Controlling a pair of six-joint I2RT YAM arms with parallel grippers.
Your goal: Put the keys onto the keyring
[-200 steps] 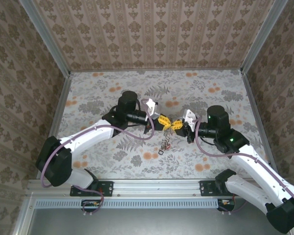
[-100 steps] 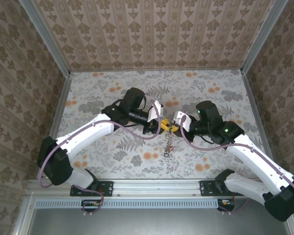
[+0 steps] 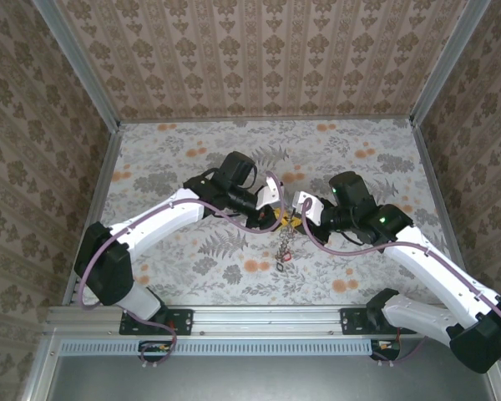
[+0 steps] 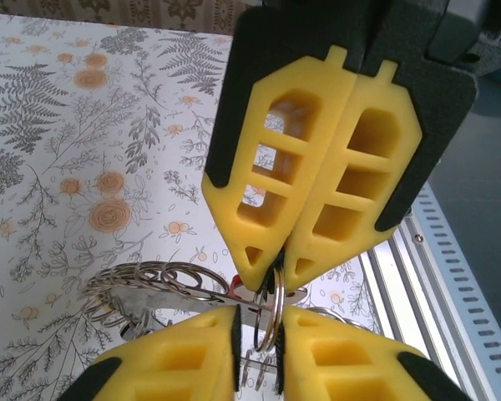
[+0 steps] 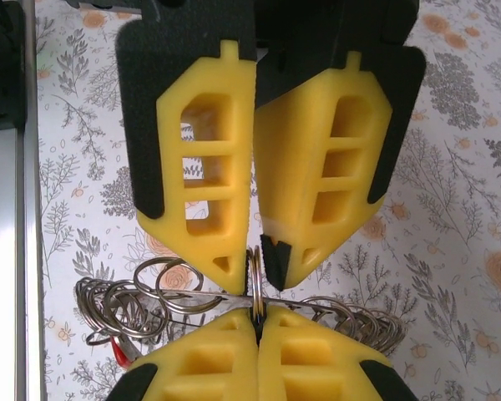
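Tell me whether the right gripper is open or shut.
Shut: the right gripper pinches a thin metal ring edge-on, its yellow fingers meeting.

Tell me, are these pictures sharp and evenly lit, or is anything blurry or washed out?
Top external view: soft, even light, no hard shadows; the walls splay outward, a wide-lens effect. Left wrist view: the metal ring looks sharp, the yellow fingers at the bottom edge softer, the metal rail at right glaring bright. Right wrist view: evenly lit, flowered table in focus.

Likely a lab: aluminium-framed wallpapered booth [image 3: 259, 58].
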